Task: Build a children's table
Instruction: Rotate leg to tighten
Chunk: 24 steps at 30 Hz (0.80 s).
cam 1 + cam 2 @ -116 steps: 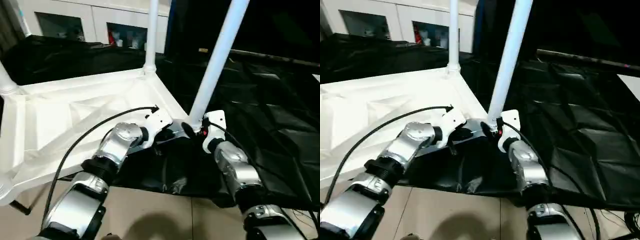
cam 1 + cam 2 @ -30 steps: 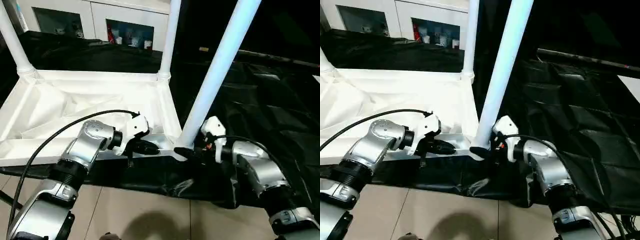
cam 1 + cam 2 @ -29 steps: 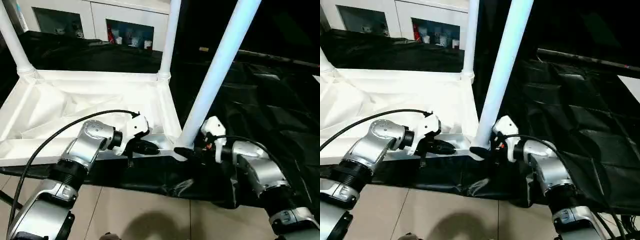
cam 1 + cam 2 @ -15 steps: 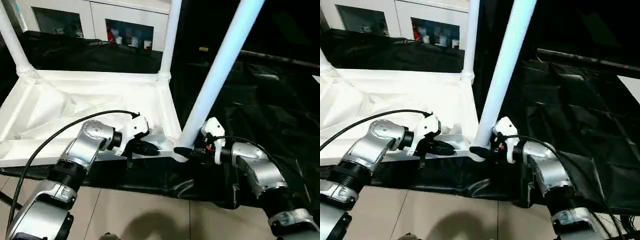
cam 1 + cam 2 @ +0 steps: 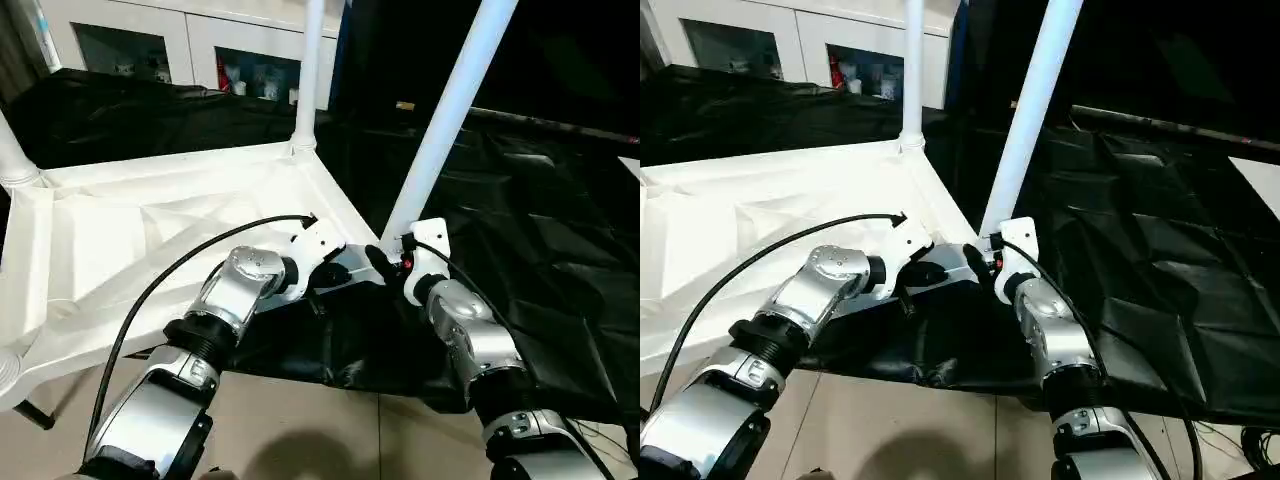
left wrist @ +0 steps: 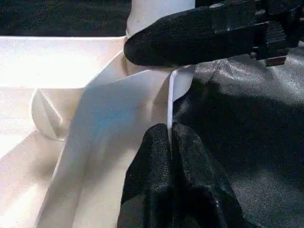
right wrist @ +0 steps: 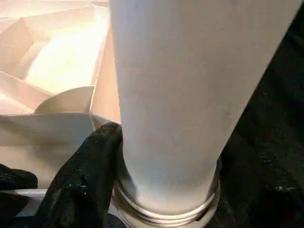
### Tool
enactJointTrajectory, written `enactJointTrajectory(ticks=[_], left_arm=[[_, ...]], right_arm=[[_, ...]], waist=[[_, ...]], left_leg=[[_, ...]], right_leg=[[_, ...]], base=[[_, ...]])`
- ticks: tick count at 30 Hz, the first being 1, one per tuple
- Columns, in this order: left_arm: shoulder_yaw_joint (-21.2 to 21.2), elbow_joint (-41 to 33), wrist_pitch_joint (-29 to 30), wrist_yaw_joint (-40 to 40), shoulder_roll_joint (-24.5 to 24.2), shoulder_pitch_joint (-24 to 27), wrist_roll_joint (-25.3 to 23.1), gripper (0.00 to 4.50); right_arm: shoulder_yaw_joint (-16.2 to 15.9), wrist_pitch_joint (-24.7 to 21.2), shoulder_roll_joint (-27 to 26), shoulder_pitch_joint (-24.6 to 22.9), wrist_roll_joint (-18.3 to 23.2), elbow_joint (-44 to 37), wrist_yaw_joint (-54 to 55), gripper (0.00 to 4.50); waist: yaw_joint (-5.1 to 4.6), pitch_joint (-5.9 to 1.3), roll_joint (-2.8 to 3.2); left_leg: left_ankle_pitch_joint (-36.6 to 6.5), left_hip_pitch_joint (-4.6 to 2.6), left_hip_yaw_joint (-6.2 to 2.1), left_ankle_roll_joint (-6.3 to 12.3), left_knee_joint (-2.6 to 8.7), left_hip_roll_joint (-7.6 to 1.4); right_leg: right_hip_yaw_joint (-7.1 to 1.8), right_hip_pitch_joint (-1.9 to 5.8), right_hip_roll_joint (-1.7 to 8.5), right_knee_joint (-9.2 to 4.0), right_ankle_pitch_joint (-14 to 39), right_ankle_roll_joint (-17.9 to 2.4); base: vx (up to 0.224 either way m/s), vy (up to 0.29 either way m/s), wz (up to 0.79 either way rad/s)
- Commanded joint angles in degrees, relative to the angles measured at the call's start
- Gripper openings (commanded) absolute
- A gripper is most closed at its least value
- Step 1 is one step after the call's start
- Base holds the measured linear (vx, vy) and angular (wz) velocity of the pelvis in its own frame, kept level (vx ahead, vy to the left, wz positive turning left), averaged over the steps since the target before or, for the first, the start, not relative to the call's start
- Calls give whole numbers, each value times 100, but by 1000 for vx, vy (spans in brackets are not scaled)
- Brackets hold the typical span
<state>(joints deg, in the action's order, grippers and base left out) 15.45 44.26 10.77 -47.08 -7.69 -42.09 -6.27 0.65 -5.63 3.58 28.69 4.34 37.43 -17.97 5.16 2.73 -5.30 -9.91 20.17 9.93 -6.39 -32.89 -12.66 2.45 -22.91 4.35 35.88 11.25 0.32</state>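
Note:
The white tabletop [image 5: 150, 230] lies underside up on the black-draped work table, with white tube legs standing in its corner sockets. My left gripper [image 5: 335, 274] is shut on the thin rim [image 6: 169, 102] of the tabletop, just beside the near right corner. My right gripper [image 5: 385, 260] is shut around the base of the near right leg [image 5: 450, 110], and one black finger [image 7: 85, 183] presses against the tube [image 7: 180, 95] above its socket collar. A far leg [image 5: 308, 70] and a left leg [image 5: 10, 160] stand upright. Another corner socket [image 5: 5, 372] shows at the lower left.
The black cloth [image 5: 540, 260] spreads out to the right of the tabletop in folds. White cabinets [image 5: 200, 50] stand behind. The work table's near edge [image 5: 340, 380] hangs over the beige floor [image 5: 300, 430]. A black cable [image 5: 170, 280] arcs over my left forearm.
The tabletop has swung round with both grippers holding on. Its gripped corner has moved away from me and its left side nearer. My right forearm now points more nearly straight ahead.

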Motion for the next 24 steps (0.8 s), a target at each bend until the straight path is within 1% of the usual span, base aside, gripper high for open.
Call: enactJointTrajectory(ticks=[1, 2, 3, 4, 5, 6, 7, 8, 9, 10, 11, 12, 13, 14, 15, 16, 17, 18, 21, 23, 24], left_arm=[[119, 168, -119, 99, 240, -10, 0, 0], [129, 183, -170, 71, 225, -9, -8, 0], [152, 146, -217, -69, 162, 16, 7, 0], [172, 117, -265, -217, 79, 43, 20, 0], [185, 99, -313, -299, 33, 59, 26, 0], [195, 80, -343, -384, -19, 76, 35, 0], [217, 17, -391, -692, -229, 138, 74, 0], [216, 13, -445, -799, -293, 155, 78, 0], [205, -12, -419, -907, -352, 177, 104, 0], [199, -98, -462, -1253, -519, 244, 167, 0], [200, -154, -476, -1449, -603, 282, 212, 0], [204, -252, -405, -1748, -753, 338, 275, 0], [208, -303, -349, -1873, -822, 363, 300, 0], [221, -351, -290, -2004, -898, 385, 320, 0], [230, -381, -253, -2087, -947, 398, 333, 0], [263, -487, -170, -2403, -1110, 449, 394, 0], [266, -497, -168, -2433, -1124, 454, 401, 0], [291, -624, -96, -2753, -1269, 517, 495, 0], [274, -721, -10, -2936, -1382, 562, 576, 0], [273, -748, 0, -2959, -1408, 575, 584, 0], [267, -784, 18, -2982, -1436, 593, 596, 0]], right_arm=[[-478, 204, -263, 12, 17, -105, -570, 307], [-446, 207, -277, 10, 56, -126, -582, 328], [-399, 215, -252, 7, 140, -175, -686, 342], [-380, 192, -189, -4, 211, -241, -849, 344], [-379, 186, -146, -11, 239, -275, -942, 351], [-388, 173, -89, -23, 266, -316, -1056, 364], [-503, 87, 213, -98, 305, -499, -1563, 364], [-543, 73, 315, -125, 285, -548, -1737, 388], [-561, 31, 411, -151, 287, -585, -1874, 388], [-598, -69, 657, -220, 332, -684, -2269, 388], [-617, -99, 772, -255, 364, -734, -2464, 388], [-651, -164, 966, -311, 407, -818, -2794, 388], [-665, -191, 1049, -338, 422, -861, -2943, 388], [-697, -212, 1128, -360, 437, -893, -3105, 388], [-717, -223, 1178, -373, 443, -910, -3204, 388], [-792, -185, 1323, -388, 405, -899, -3450, 388], [-799, -177, 1334, -388, 400, -895, -3467, 388], [-831, -145, 1419, -365, 390, -845, -3619, 388], [-845, -222, 1500, -344, 473, -875, -3851, 388], [-860, -241, 1524, -345, 484, -888, -3905, 388], [-871, -264, 1548, -349, 494, -902, -3963, 362]], waist=[[-14, -311, 43], [-11, -310, 52], [-12, -307, 48], [-13, -314, 44], [-13, -316, 50], [-10, -310, 42], [6, -316, 34], [11, -323, 37], [5, -315, 42], [17, -319, 12], [5, -319, 22], [0, -320, 37], [0, -328, 33], [3, -325, 36], [-1, -329, 41], [0, -333, 62], [-5, -334, 55], [-9, -333, 47], [-5, -328, 46], [-3, -330, 45], [0, -328, 45]], left_leg=[[-1507, -2, 14, -21, 394, -22], [-1509, 0, 16, -12, 394, -21], [-1540, -3, 18, 14, 395, -21], [-1503, 12, 16, 33, 393, -20], [-1485, 13, 19, 43, 391, -23], [-1454, 12, 21, 69, 390, -23], [-1395, 13, 17, 103, 387, -22], [-1343, 20, 23, 143, 380, -29], [-1283, 25, 29, 179, 383, -36], [-1181, 27, 24, 184, 378, -29], [-1133, 49, 25, 207, 377, -29], [-1115, 43, 23, 213, 383, -43], [-1098, 19, 34, 243, 365, -52], [-1058, 12, 41, 257, 361, -56], [-1022, 14, 43, 266, 362, -52], [-995, 6, 41, 257, 363, -55], [-980, 1, 44, 258, 363, -61], [-950, 6, 48, 252, 362, -59], [-986, -7, 59, 266, 359, -57], [-992, -8, 59, 249, 359, -56], [-992, -7, 58, 235, 360, -58]], right_leg=[[-195, 207, 289, -540, 1651, -769], [-196, 208, 289, -541, 1633, -783], [-196, 206, 291, -546, 1641, -799], [-195, 222, 297, -539, 1616, -814], [-197, 223, 297, -536, 1577, -828], [-197, 223, 295, -538, 1537, -846], [-191, 248, 292, -532, 1469, -857], [-195, 258, 294, -518, 1356, -879], [-199, 245, 296, -512, 1248, -920], [-186, 281, 285, -498, 1168, -946], [-190, 283, 289, -478, 1099, -974], [-184, 273, 291, -478, 1058, -998], [-191, 264, 289, -461, 954, -1061], [-197, 254, 291, -453, 857, -1108], [-195, 260, 286, -430, 707, -1187], [-187, 263, 287, -415, 611, -1246], [-188, 262, 286, -412, 568, -1276], [-185, 269, 283, -404, 488, -1322], [-191, 262, 286, -403, 488, -1365], [-190, 271, 288, -403, 518, -1364], [-191, 273, 291, -403, 531, -1360]], base=[[0, 0, 0], [0, 0, 0], [0, 0, 0], [0, 0, 0], [0, 0, 0], [0, 0, 0], [0, 0, 0], [0, 0, 0], [0, 0, 0], [0, 0, 0], [0, 0, 0], [0, 0, 0], [0, 0, 0], [0, 0, 0], [0, 0, 0], [0, 0, 0], [0, 0, 0], [0, 0, 0], [0, 0, 0], [0, 0, 0], [0, 0, 0]])
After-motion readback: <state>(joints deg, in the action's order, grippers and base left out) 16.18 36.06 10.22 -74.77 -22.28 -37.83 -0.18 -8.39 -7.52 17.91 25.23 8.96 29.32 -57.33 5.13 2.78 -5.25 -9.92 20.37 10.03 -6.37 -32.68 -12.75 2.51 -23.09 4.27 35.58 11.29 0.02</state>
